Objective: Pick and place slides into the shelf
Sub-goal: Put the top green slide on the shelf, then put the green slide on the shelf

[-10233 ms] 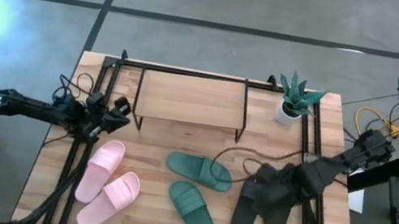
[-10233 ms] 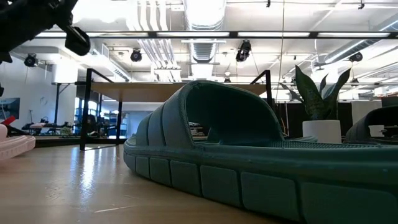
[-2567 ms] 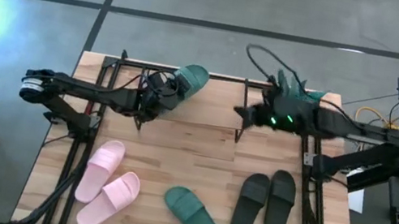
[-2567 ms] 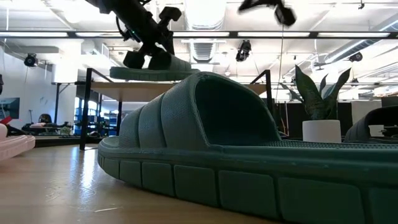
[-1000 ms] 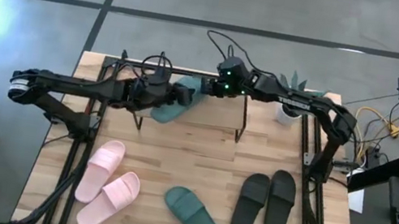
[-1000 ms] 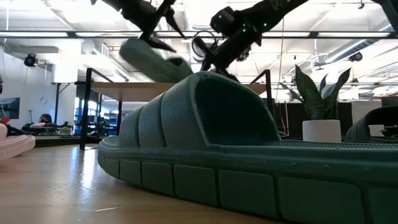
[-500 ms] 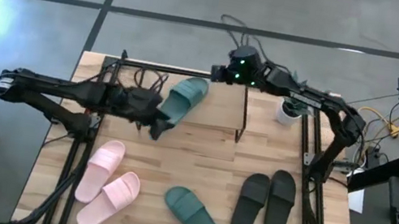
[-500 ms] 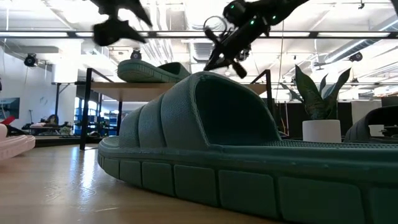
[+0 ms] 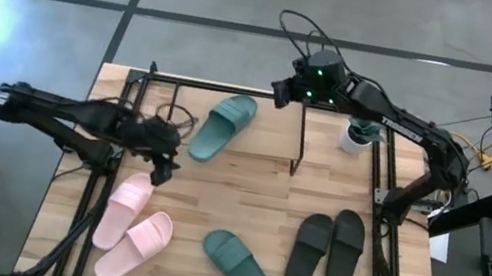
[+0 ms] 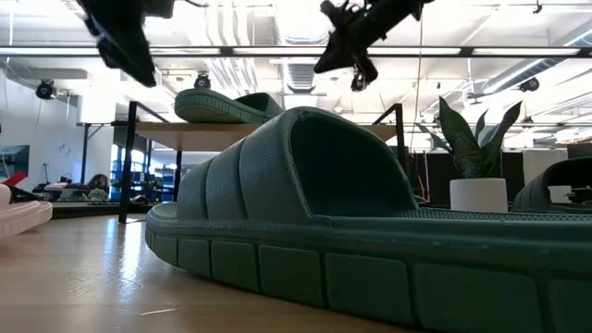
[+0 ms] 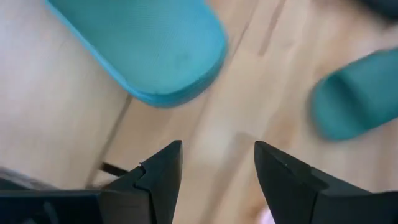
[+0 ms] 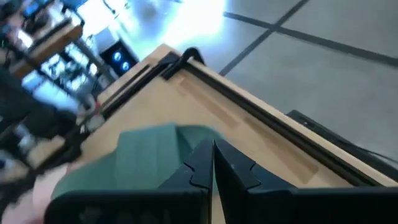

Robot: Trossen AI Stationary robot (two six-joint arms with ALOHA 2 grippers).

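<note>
One dark green slide [image 9: 221, 126] lies sole down on the shelf's wooden top board [image 9: 268, 127], also seen in the low view [image 10: 227, 104]. My left gripper [image 9: 164, 159] hangs open over the table near the shelf's near-left corner, past the slide's heel end [image 11: 155, 50], with nothing between its fingers [image 11: 217, 155]. My right gripper [image 9: 280, 91] is shut and raised over the shelf's far edge, behind the slide [image 12: 124, 168]. The other green slide [image 9: 238, 267], the pink pair [image 9: 131, 227] and the black pair [image 9: 328, 249] lie on the table.
A potted plant [image 9: 361, 128] stands at the far right beside the shelf. The shelf's black wire frame [image 9: 301, 138] rims the board. Bare table lies between the shelf and the slides in front. The near green slide [image 10: 370, 213] fills the low view.
The green slide, tilted a second ago between both grippers, now lies flat on the shelf top. My left gripper has let go, drawn back toward the table's near-left side and rolled. My right gripper has risen and pulled away to the right.
</note>
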